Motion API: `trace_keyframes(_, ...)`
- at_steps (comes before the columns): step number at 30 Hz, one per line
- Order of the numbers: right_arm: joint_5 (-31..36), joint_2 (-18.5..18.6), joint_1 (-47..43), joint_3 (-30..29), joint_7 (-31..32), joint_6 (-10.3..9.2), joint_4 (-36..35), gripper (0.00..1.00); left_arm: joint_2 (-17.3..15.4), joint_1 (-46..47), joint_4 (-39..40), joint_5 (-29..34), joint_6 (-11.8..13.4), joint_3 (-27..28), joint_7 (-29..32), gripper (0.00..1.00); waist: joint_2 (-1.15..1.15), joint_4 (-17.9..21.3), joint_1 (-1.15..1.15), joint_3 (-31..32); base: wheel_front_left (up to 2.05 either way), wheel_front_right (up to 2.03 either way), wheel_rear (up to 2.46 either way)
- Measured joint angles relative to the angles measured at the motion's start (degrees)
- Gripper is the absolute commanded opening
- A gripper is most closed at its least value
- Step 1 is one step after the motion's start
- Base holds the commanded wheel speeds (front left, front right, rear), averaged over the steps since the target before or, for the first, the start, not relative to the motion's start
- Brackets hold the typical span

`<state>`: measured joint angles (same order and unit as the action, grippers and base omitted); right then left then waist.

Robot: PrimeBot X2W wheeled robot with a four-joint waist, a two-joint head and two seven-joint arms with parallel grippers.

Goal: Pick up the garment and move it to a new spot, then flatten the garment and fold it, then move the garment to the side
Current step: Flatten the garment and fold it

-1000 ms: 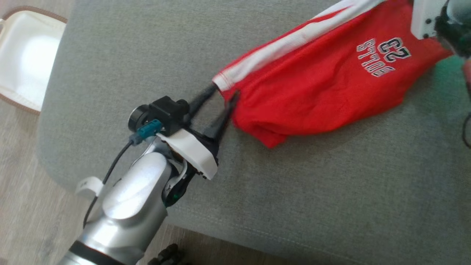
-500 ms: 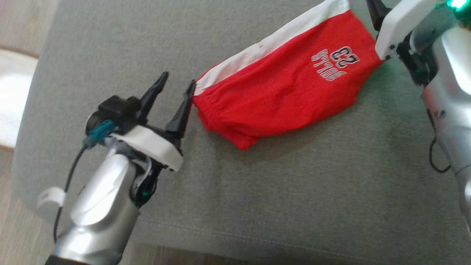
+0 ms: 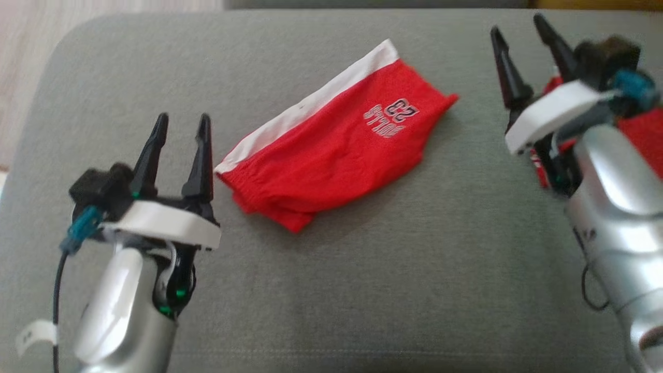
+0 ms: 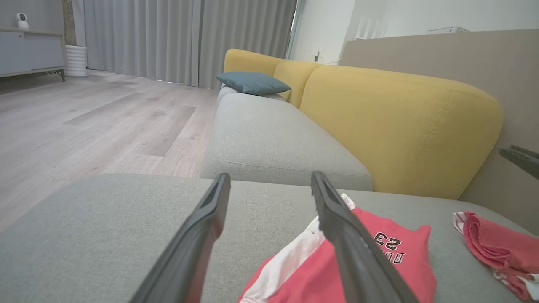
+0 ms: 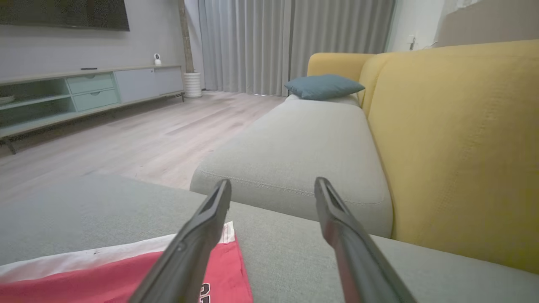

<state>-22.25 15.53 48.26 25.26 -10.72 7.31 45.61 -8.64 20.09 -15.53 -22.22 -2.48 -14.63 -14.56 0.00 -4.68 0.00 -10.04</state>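
The garment is a pair of red shorts with a white side stripe and a "BULLS 23" print. It lies folded on the grey sofa cushion, free of both grippers. My left gripper stands open just left of its waistband end, not touching it. My right gripper is open too, a short way off the garment's right end. In the left wrist view the garment lies under the right finger of the open left gripper. In the right wrist view the garment sits at the lower left of the open right gripper.
A second red cloth lies bunched at the cushion's right end, behind my right wrist, also seen as a red cloth. The yellow backrest runs along the far side. A blue pillow rests on the farther seat. Wood floor lies beyond the cushion's left edge.
Both grippers have opened, let go of the garment's ends and drawn back from it. The garment now lies slack on the cushion. The head camera has also shifted.
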Motion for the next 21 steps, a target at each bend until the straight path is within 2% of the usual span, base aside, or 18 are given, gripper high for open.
trace_keyframes(7,4.80,-1.80,-11.20,-5.95,-2.48,0.00,-4.89,1.00,2.24,-5.53,2.67,3.24,0.47,4.46,0.00,1.00,0.00,3.93,0.00,3.80,0.00,0.00,0.00)
trace_keyframes(13,9.40,-6.34,-22.26,-14.23,-2.99,0.00,-10.07,1.00,3.69,-11.00,3.71,6.22,0.89,6.77,-0.10,1.00,0.00,6.38,0.00,6.17,0.00,0.00,0.00)
trace_keyframes(21,15.34,-10.76,-32.56,-20.18,-2.76,0.00,-17.48,1.00,5.24,-14.58,4.26,9.36,-0.07,7.77,-0.11,1.00,0.00,7.51,0.00,7.50,0.00,0.00,0.00)
